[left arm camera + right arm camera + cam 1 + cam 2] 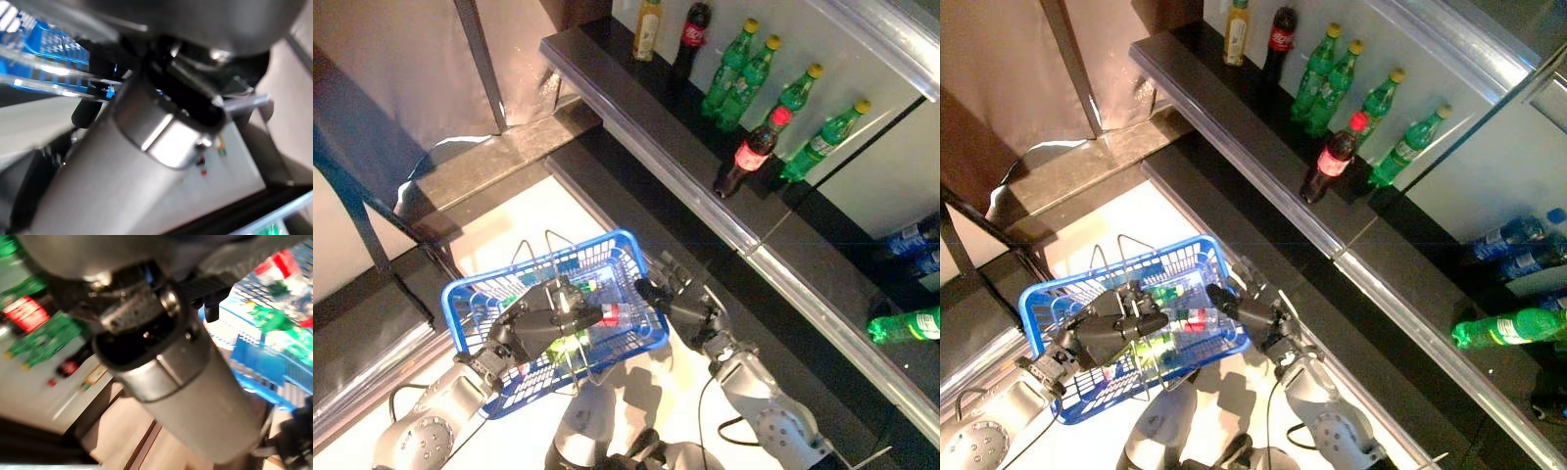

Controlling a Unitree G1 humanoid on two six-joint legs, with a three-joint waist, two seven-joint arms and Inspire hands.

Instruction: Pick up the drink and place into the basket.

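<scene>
Task well along, to judge from the layout: blue plastic mesh shopping basket with wire handles (622,247) already loaded, green bottles with a red-labelled one (1197,319) lying on their sides on its floor, exact count hard to make out through the mesh and the arm

Left hand (548,324) over the basket's middle, fingers curled round the thin wire handles, apparently carrying or steadying the basket

Right hand (677,297) just beside the basket's right rim, dark fingers fairly straight and reaching toward the rim, nothing visibly held; wrist views mostly filled by the arms themselves, so no closer reading of either hand

More drinks standing upright on the dark shelf (636,117) well apart from the basket: row of green plastic bottles with yellow caps (737,67), dark cola bottle with a red cap (750,153) at the shelf's front edge, second dark cola bottle (692,33) and a pale yellow bottle (647,28) further along

Further right on the same shelf, one green bottle standing upright and blue-labelled bottles (1518,250) near it

Left to do, as a guess: another reach to the shelf if more drinks are wanted; otherwise placing looks complete
</scene>
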